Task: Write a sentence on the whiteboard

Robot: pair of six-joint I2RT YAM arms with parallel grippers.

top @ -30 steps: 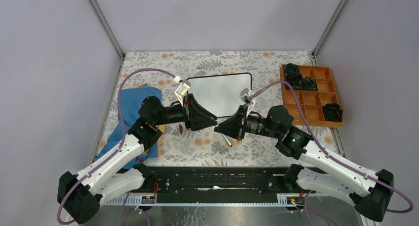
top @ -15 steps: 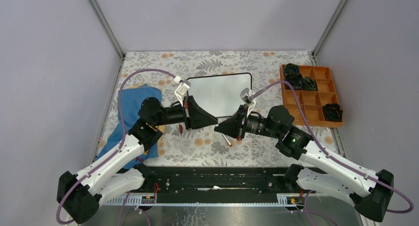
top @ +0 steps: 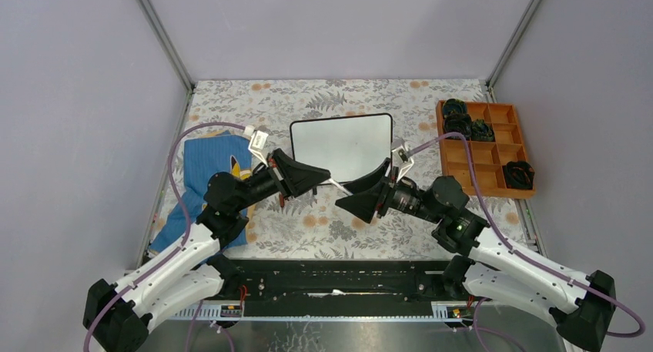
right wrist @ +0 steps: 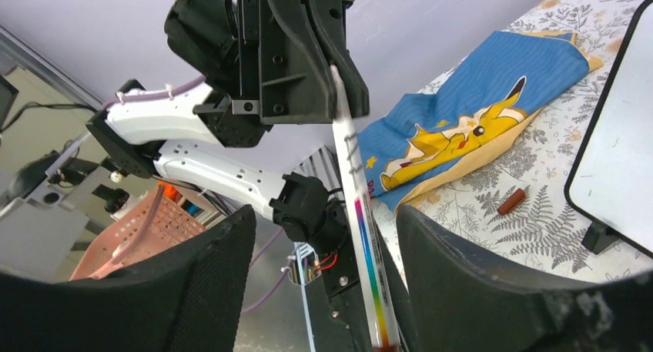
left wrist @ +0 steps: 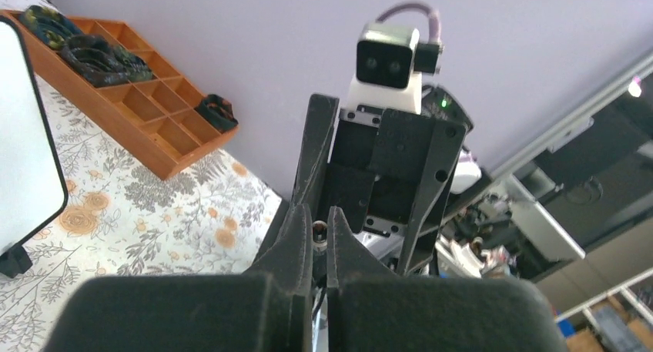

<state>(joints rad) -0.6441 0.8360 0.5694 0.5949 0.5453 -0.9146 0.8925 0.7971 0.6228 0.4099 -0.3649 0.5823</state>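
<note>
The whiteboard point(top: 341, 144) lies at the table's middle back, and no sentence shows on its white face. In front of it, above the table, my two grippers meet tip to tip. My left gripper point(top: 329, 181) is shut on the upper end of a white marker point(right wrist: 356, 206) with a rainbow stripe. My right gripper point(right wrist: 327, 283) stands open around the marker's lower part, its fingers point(right wrist: 477, 290) apart from the barrel. In the left wrist view the fingertips point(left wrist: 299, 227) of my left gripper point(left wrist: 319, 229) pinch the marker's end. The board's edge point(left wrist: 23, 136) shows at the left there.
A red-brown marker cap point(right wrist: 511, 201) lies on the flowered cloth near the board's left foot. A blue Pikachu cloth point(top: 208, 167) covers the left side. An orange compartment tray point(top: 485, 148) with black items stands at the right.
My left gripper has shut on the marker and my right gripper has opened around it. Both arms have risen a little.
</note>
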